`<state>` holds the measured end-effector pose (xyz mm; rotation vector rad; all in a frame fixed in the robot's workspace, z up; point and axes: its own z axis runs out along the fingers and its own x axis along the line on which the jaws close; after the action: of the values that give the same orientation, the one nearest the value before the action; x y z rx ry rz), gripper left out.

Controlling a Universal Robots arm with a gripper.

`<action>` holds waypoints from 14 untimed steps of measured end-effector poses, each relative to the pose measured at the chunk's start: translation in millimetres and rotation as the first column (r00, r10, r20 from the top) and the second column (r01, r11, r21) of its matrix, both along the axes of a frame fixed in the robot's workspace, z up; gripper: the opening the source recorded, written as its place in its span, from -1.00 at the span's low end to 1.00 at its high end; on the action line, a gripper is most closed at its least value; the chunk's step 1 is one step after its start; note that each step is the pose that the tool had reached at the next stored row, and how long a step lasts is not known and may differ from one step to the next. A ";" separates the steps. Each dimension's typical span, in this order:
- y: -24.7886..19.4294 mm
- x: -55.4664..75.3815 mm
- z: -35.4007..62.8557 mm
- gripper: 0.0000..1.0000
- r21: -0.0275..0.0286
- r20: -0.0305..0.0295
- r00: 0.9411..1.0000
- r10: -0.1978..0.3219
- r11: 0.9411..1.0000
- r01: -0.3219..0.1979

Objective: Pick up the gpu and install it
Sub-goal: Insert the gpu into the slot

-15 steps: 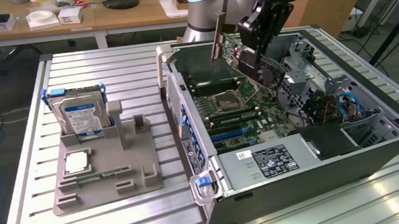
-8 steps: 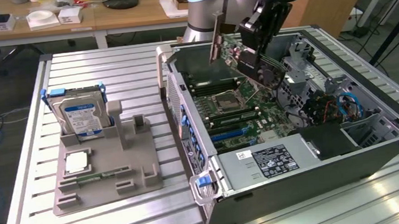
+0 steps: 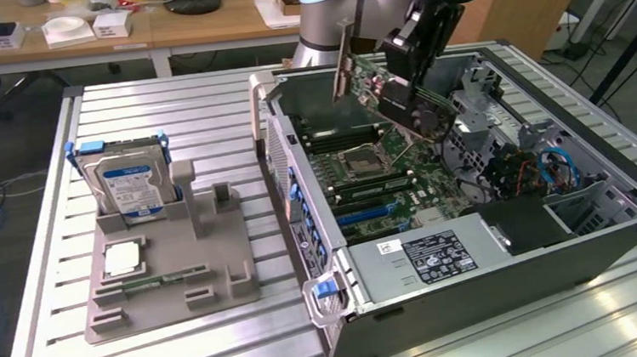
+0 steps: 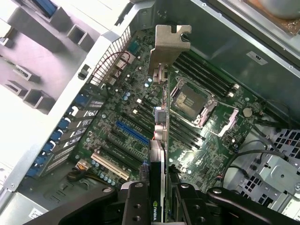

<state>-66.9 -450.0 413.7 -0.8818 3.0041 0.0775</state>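
Dark circuit card, the gpu, pinched by the gripper and hanging tilted above the motherboard inside the open computer case, clear of every slot. Step judged: carry toward a slot, with seating not yet done. Seating calls for the card's edge parallel over the blue slot, with the bracket toward the rear wall.

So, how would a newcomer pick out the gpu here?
Find the open computer case on the slatted table. Above its motherboard, the gripper holds the gpu tilted in the air. It is a thin circuit card with a pale metal bracket at one end, unlike the boxy silver hard drive outside the case.
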 end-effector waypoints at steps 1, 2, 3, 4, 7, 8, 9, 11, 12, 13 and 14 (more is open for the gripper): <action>0.0 0.0 0.0 -0.47 0.000 0.000 1.000 0.005 1.000 -0.005; 0.0 0.0 0.0 -0.47 0.000 0.000 1.000 0.010 1.000 -0.010; 0.0 0.0 0.0 -0.47 0.000 0.000 1.000 0.015 1.000 -0.015; 0.0 0.0 0.0 -0.47 0.000 0.000 1.000 0.019 1.000 -0.019; 0.0 0.0 0.0 -0.47 0.000 0.000 0.999 0.034 0.999 -0.034; 0.0 0.0 0.0 -0.47 0.000 0.000 0.999 0.039 0.999 -0.039; 0.0 0.0 0.0 -0.47 0.000 0.000 0.999 0.044 0.999 -0.044; 0.0 0.0 0.0 -0.47 0.000 0.000 0.999 0.054 0.999 -0.054; 0.0 0.0 0.0 -0.47 0.000 0.000 0.998 0.059 0.998 -0.059; 0.0 0.0 0.0 -0.47 0.000 0.000 0.998 0.064 0.998 -0.064; 0.0 0.0 0.0 -0.47 0.000 0.000 0.998 0.069 0.998 -0.069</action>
<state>-66.9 -450.0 413.7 -0.9852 2.9736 0.0779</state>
